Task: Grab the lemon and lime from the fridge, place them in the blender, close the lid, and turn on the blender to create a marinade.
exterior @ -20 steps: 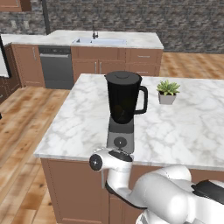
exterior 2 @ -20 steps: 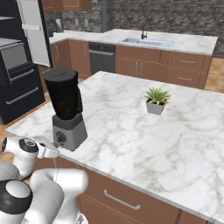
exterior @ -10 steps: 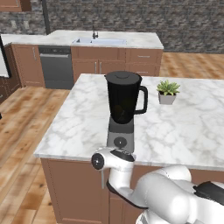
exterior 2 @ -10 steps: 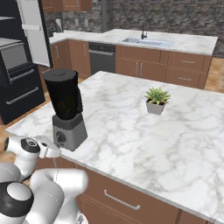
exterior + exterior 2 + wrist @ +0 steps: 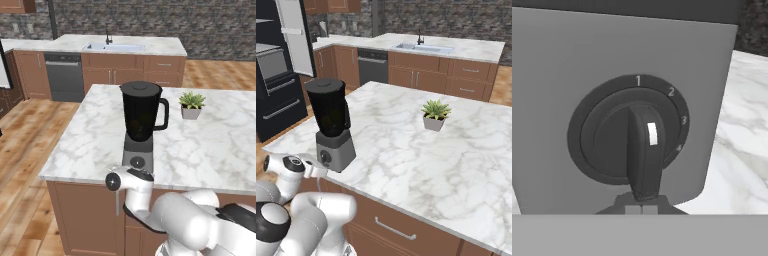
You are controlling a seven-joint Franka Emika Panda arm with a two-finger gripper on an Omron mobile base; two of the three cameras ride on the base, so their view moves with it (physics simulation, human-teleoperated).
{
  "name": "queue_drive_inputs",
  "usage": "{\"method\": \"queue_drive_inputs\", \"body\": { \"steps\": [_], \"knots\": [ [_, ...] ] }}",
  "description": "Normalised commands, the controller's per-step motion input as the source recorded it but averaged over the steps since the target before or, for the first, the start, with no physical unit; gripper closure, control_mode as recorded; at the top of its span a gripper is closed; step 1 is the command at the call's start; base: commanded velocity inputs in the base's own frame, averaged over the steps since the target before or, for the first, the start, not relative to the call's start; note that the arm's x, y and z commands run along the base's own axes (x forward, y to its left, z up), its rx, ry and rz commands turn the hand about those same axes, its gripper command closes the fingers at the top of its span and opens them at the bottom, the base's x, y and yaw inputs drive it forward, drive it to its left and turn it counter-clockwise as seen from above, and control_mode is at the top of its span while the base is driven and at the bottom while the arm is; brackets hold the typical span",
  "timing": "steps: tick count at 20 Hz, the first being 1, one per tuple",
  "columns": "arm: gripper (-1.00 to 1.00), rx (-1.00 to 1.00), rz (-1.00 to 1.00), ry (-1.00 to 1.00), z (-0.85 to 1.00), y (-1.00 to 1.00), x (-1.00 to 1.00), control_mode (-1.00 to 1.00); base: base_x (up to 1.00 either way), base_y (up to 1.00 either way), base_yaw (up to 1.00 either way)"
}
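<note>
Grey-based blender (image 5: 142,120), lid (image 5: 141,88) on, stands at the marble table's (image 5: 210,150) near edge. Clenched end effector (image 5: 642,209) sits right at its dial (image 5: 643,137), fingertips pressed together against the knob.

Two base cameras behind the arm, one hand camera up close.
Both base views look forward and down over the blender (image 5: 141,125) on the island counter (image 5: 421,150); the hand view faces its dial (image 5: 632,135) closely.

1. The white arm's wrist (image 5: 131,181) is creeping a shade further to the right beneath the blender (image 5: 142,124), its round end cap (image 5: 114,182) sliding along in front of the grey base.
2. From the right base camera, the wrist (image 5: 291,166) is edging slightly closer to the blender's dial (image 5: 324,157).
</note>
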Motion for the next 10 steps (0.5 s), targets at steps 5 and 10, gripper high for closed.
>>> {"method": "queue_drive_inputs", "body": {
  "steps": [5,10],
  "knots": [
    [1.00,0.00,0.04,0.00,-0.16,0.00,0.23,-1.00,0.00,0.00,0.00],
    [1.00,0.00,0.05,0.00,-0.19,-0.04,0.24,-1.00,0.00,0.00,0.00]
  ]
}}
